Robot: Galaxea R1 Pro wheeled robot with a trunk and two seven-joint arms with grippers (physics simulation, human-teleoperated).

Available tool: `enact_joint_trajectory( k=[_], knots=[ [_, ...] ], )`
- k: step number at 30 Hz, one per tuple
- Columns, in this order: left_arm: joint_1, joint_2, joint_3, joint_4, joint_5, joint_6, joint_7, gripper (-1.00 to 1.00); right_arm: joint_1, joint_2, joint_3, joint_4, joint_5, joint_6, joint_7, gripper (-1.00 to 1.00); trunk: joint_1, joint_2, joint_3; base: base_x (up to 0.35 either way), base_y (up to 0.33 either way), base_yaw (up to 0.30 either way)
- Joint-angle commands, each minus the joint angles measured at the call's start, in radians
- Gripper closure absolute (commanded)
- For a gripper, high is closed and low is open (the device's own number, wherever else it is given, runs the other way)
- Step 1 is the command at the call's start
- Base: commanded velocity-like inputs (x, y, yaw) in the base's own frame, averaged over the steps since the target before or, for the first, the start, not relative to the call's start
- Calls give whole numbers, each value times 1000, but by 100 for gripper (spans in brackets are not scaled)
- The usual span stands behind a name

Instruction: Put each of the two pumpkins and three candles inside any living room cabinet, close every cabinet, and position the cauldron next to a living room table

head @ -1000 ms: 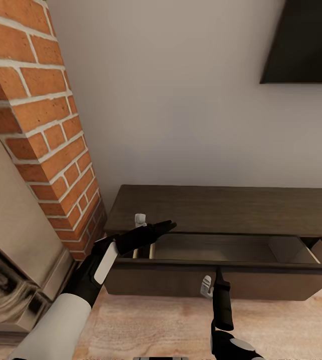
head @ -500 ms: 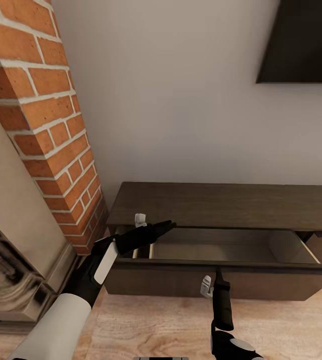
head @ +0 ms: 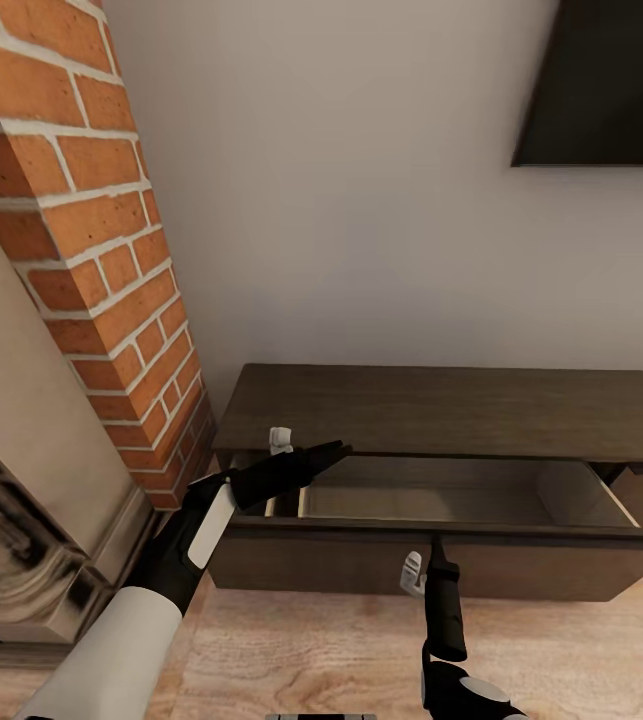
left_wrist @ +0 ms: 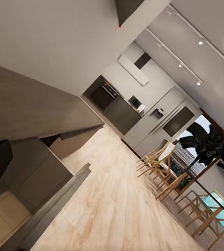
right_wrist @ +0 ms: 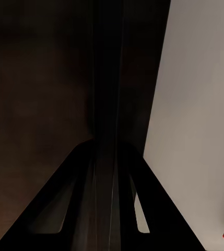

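Head view: the dark-brown cabinet [head: 441, 410] is seen against the white wall, beside a brick fireplace column [head: 91, 230]. Its drawer [head: 431, 500] is pulled out, pale inside, and looks bare as far as can be seen. The left gripper [head: 321, 456] is held over the drawer's left end, fingers drawn narrow, nothing gripped. The right gripper [head: 435, 548] is pressed at the drawer's front edge; its spread cannot be told here. A black wall screen [head: 611, 80] hangs above.

Left wrist view: the cabinet [left_wrist: 33, 115] and open drawer [left_wrist: 23, 204] are seen along the wood floor [left_wrist: 117, 198], a kitchen and dining chairs [left_wrist: 190, 188] beyond.

Right wrist view: dark and murky; the fingers [right_wrist: 83, 209] are apparently clamped on the drawer front's thin edge [right_wrist: 109, 104].

Progress: drawer opened; no pumpkins or candles seen stowed, so loading, closing and the cauldron step are judged outstanding.
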State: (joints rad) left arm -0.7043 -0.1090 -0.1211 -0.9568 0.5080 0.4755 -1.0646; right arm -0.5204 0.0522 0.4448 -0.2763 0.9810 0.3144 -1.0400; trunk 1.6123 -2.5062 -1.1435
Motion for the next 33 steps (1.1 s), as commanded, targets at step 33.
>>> enact_joint_trajectory(
  k=[33],
  knots=[
    [8,12,17,12,0,-10,-1,-100,4,-2,17,25,-1,-28,-34,100,0,0,0,0,0,0]
  ],
)
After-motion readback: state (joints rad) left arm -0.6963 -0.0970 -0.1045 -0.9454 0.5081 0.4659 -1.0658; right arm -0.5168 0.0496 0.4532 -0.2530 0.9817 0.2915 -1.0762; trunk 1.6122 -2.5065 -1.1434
